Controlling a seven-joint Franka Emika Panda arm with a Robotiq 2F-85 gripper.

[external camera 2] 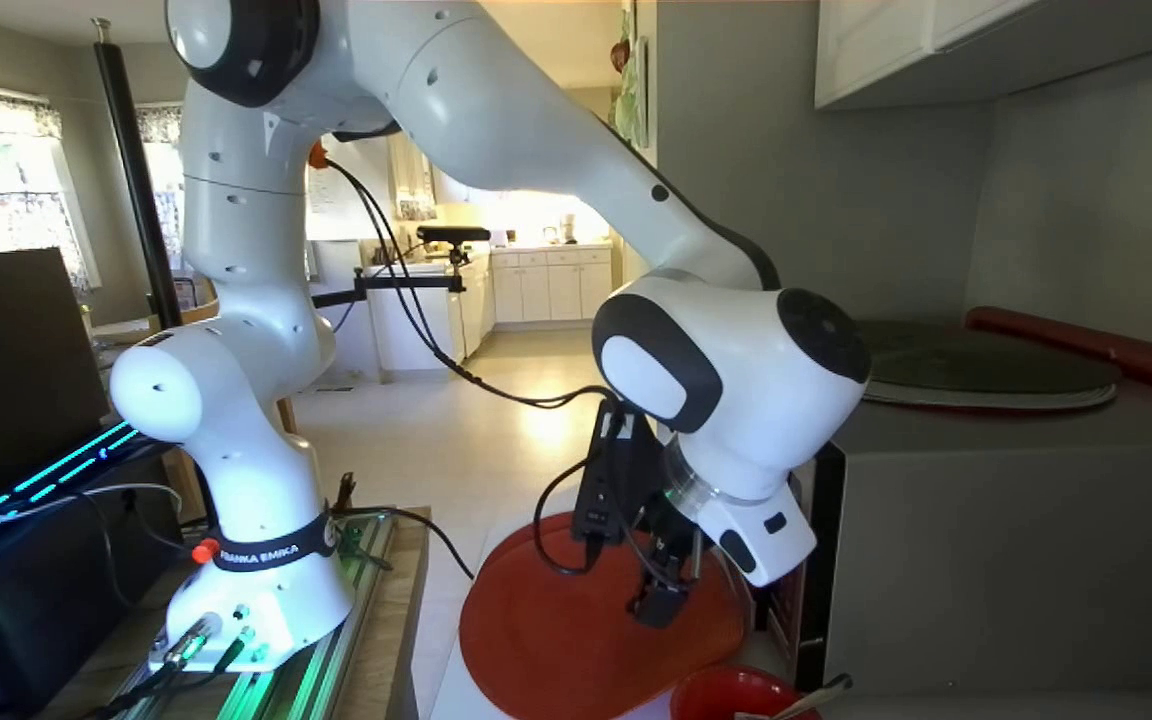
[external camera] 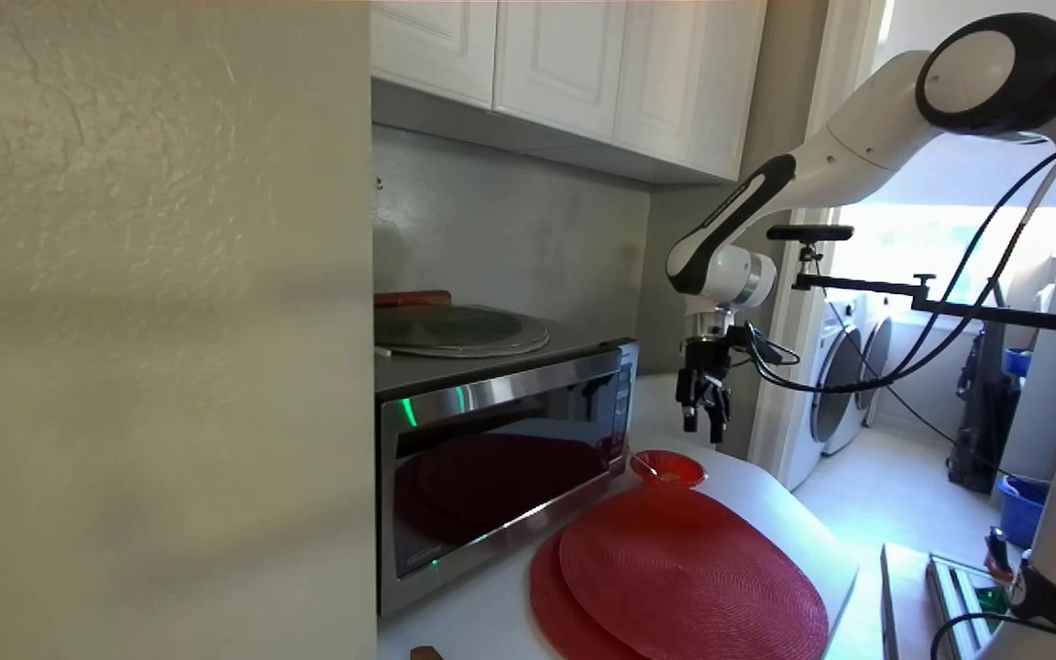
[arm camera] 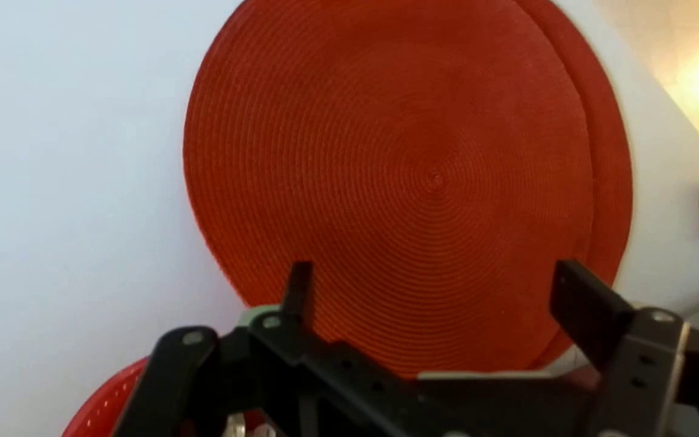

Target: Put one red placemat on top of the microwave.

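- Gripper (arm camera: 434, 279): nearest thing in the wrist view; jaws released, spread wide.
- Upper mat (arm camera: 380, 152): below the gripper, apart from it; red, round, flat, overlapping the lower mat (arm camera: 613, 170), also red, which shows along one edge.
- We have both mats on the white counter (arm camera: 82, 152), in front of the microwave (external camera: 500, 477), below its top.
- Bowl (external camera 2: 701, 695): red, just beside the mats, near the microwave's corner, utensil handle (external camera 2: 816, 697) poking out. Touching the mats, we can't tell.
- On the microwave: green mat (external camera 2: 976, 360), long red thing (external camera 2: 1086, 345) behind it.
- Farther, in an exterior view: cabinets (external camera: 555, 64) overhead, two front-loaders (external camera: 837, 390) past the counter.
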